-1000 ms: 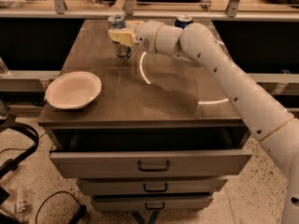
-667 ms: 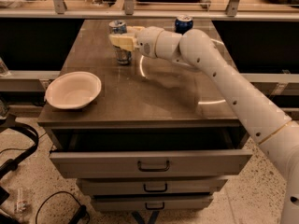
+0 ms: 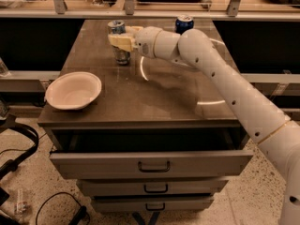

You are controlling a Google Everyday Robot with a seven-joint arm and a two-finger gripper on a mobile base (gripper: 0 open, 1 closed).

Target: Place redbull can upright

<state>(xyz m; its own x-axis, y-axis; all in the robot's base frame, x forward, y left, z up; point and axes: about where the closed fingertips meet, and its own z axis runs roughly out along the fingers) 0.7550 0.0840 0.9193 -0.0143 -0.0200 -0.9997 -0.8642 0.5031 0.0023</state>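
The redbull can, slim and silver-blue, stands upright at the far left of the brown table top. Its base seems to rest on the surface. My gripper reaches in from the right and is opening around the can's middle, with the cream fingers covering part of its side. The white arm runs from the gripper to the lower right of the view.
A dark blue Pepsi can stands at the table's far edge, right of the gripper. A white bowl sits at the front left corner. The top drawer below the table is pulled open. Shelving rails run behind the table.
The gripper has lowered the can a little, so its base now reaches the table. The can has stayed upright.
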